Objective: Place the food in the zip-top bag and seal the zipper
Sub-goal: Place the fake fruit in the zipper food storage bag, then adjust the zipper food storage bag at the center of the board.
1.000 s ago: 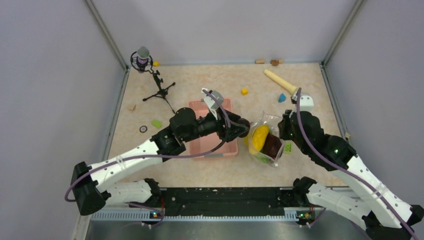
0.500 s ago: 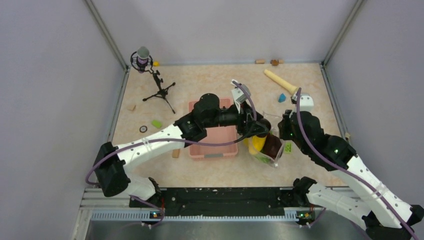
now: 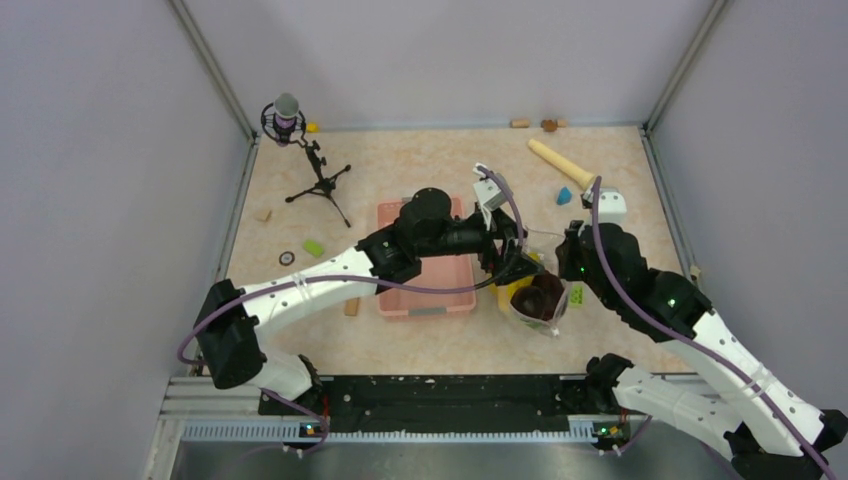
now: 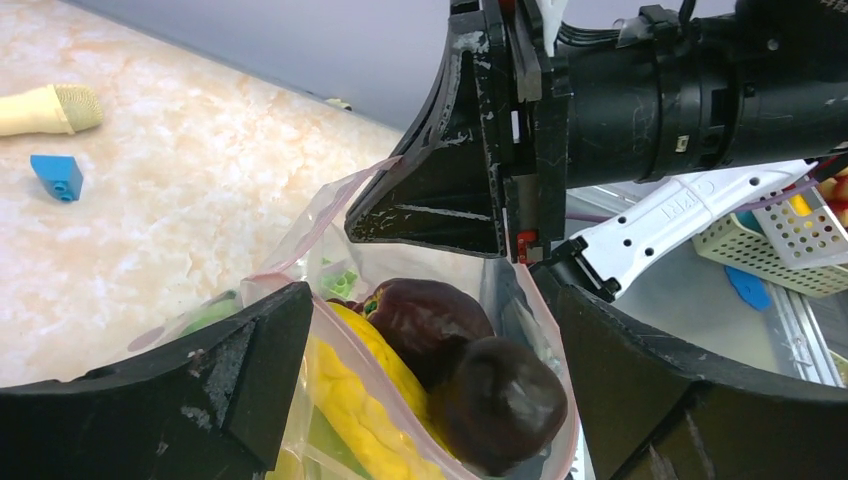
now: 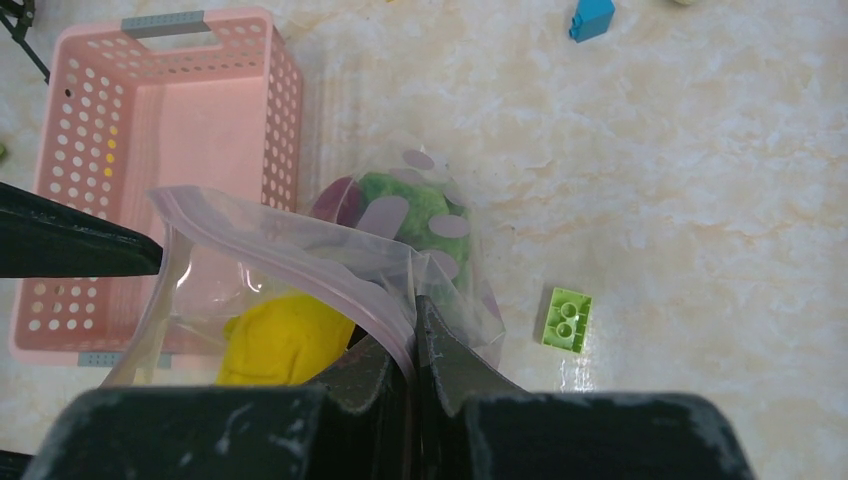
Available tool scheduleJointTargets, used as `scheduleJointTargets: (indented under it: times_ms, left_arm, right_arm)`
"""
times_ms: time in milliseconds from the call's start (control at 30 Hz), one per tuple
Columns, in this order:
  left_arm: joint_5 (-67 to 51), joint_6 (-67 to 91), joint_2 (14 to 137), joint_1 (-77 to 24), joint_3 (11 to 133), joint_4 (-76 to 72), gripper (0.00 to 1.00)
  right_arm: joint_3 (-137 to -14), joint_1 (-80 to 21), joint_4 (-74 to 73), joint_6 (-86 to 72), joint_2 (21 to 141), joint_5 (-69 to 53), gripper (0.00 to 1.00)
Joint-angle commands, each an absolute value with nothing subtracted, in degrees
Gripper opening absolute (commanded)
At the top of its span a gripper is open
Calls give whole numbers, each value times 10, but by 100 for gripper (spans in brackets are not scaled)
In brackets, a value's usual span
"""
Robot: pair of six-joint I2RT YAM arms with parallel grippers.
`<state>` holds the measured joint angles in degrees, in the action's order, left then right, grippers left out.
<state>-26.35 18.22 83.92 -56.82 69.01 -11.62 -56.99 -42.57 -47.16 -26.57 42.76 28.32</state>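
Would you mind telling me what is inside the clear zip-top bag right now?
The zip-top bag holds a yellow fruit, two dark purple-brown pieces, a green lettuce head and a magenta piece beside it. Whatever lies beneath them is covered.

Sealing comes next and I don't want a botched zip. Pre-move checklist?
1. Right gripper clamped on bag rim: ok.
2. Left gripper open and empty: ok.
3. Yellow fruit and dark pieces inside bag: ok.
4. Zipper shut: not ok, the mouth gapes.
5. Food below zipper line: cannot tell; dark pieces sit high.
6. No food left in basket: cannot tell, partly hidden.
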Motion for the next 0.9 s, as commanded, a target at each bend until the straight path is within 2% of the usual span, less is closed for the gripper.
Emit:
scheduleJointTargets:
  times_ms: [0,100,500,733,867]
  left_arm:
    - [-240,168,822,-573,712,-107,97]
    - [-226,166,816,-573,711,-85,97]
    - [3,128,758,-599,693,39,97]
    - [7,147,773,-614,692,61,97]
    - [27,150,799,-629,713,75,88]
  right_arm:
    - [-573,-425,-458,-264,421,289,5]
    - [-573,-425,-459,-265,421,290,5]
    - [-573,-425,-459,-265,423,291,5]
    - [-573,-425,-459,-263,422,290,5]
    - [-573,-425,-459,-263,423,289,5]
